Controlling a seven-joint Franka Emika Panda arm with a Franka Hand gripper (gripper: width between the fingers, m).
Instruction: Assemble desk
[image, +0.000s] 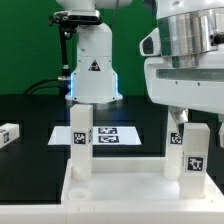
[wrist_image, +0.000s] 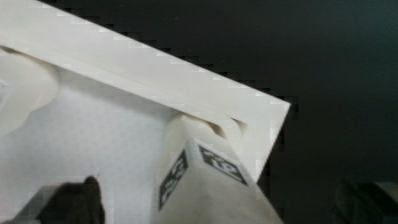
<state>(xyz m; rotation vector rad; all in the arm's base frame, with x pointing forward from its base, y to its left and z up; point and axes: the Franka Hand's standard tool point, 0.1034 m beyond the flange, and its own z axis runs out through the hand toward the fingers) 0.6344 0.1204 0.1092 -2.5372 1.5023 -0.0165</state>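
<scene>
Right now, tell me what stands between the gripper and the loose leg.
An upright leg socketed in the panel seems to stand between the open gripper and the loose leg farther to the exterior view's left.

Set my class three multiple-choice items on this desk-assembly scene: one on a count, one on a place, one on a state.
1. How many white rectangular block legs stand upright in the white square rimmed plastic panel?
A) none
B) three
C) four

2. Where does the loose leg, another white rectangular block, lie?
A) inside the panel
B) on top of another leg
C) on the black table, at the exterior view's left

3. How do the jaws of the robot's two-finger gripper stand?
A) open
B) shut on a leg
C) shut on nothing

Answers:
1 B: the left upright leg and the two right upright legs stand in the panel.
2 C: it rests on the table, apart from the panel.
3 A: in the wrist view both fingers stand clear of the leg between them.
</scene>
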